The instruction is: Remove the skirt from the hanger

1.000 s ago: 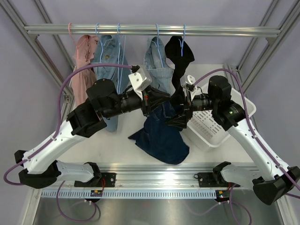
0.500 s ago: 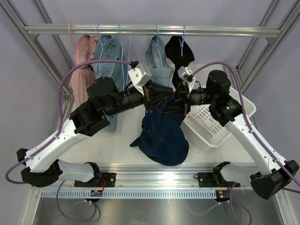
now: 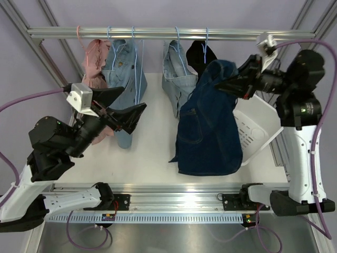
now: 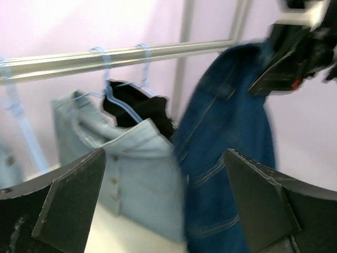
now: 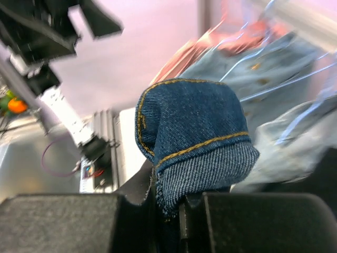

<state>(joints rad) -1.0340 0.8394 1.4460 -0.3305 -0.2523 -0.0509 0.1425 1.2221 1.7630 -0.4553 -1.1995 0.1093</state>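
Observation:
The skirt [image 3: 210, 121] is dark blue denim and hangs full length in the air right of centre, apart from the rail. My right gripper [image 3: 231, 84] is shut on its top edge, raised high at the right. In the right wrist view, a folded hem of the skirt [image 5: 192, 132] is pinched in the right gripper [image 5: 179, 211]. My left gripper [image 3: 135, 98] is open and empty, drawn back to the left. Through the left gripper [image 4: 164, 158] I see the skirt [image 4: 226, 132]. Blue wire hangers [image 3: 176, 38] stay on the rail; I cannot tell which one held the skirt.
The metal rail [image 3: 168, 34] crosses the back, carrying a pink garment [image 3: 95, 52], two light denim garments [image 3: 118, 58] [image 3: 176, 68] and a black one [image 3: 200, 52]. A white basket [image 3: 258, 132] stands at the right, partly behind the skirt. Frame posts flank both sides.
My right gripper closed on the skirt and carried it up and to the right. My left gripper let go, opened and swung back to the left.

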